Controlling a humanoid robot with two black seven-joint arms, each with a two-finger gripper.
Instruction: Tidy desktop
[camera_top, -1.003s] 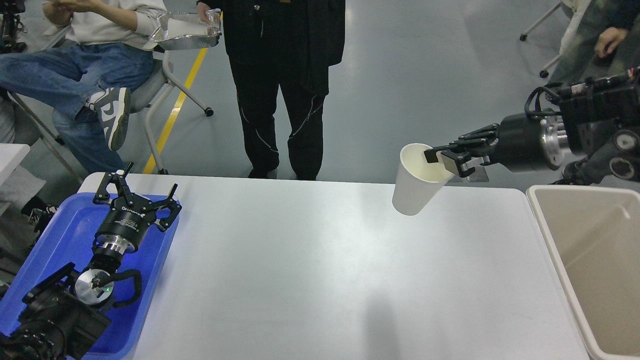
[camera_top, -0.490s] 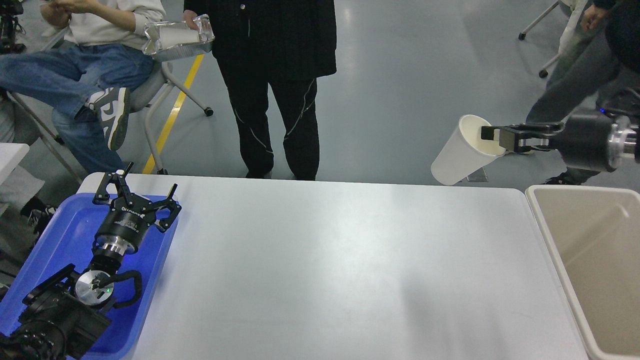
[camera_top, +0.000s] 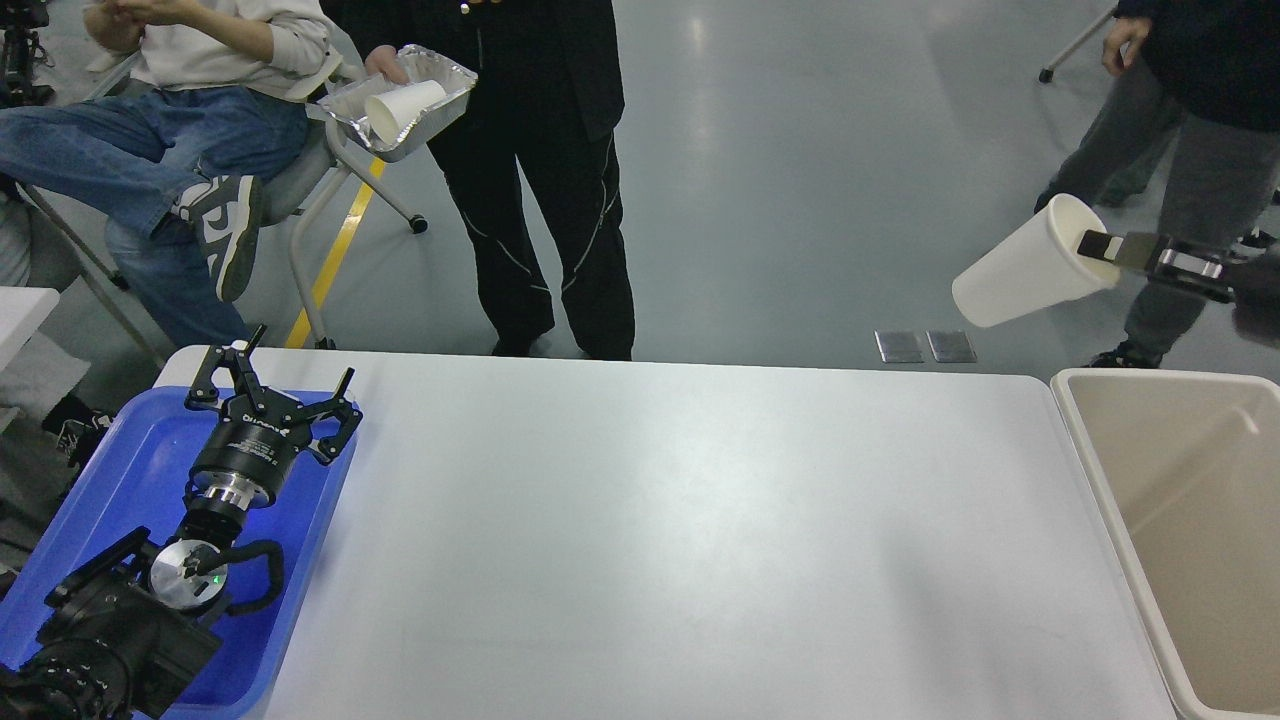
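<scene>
Grey workshop floor fills the top of the frame, with the white worktop (camera_top: 640, 540) spanning the middle and lower part, wider than anything else in view. Its surface now carries nothing loose. A second ago the right end effector (camera_top: 1100, 248) held the cup (camera_top: 1030, 275) high near the worktop's far right edge; since then it has swung up and rightward, and the cup now hangs tilted at the upper right, mouth toward the fingers, off the worktop and short of the bin (camera_top: 1180, 520) at the right edge. The fingers are closed on the cup's rim, one inside and one outside. By the look of it, the cup is being carried for disposal, and the next move calls for bringing it over the bin's opening before letting go.

At the lower left, the left end effector (camera_top: 270, 405) hangs over the blue tray (camera_top: 110, 480), fingers spread wide and holding nothing, unmoved across the last second.

Beyond the far edge, a person in black (camera_top: 540, 180) has shifted a foil tray (camera_top: 405, 95) with another cup in it; a seated person (camera_top: 150, 120) is at the upper left, and a third person (camera_top: 1190, 130) stands at the upper right, close behind the held cup. That bystander seems the likeliest obstacle to a wide swing.
</scene>
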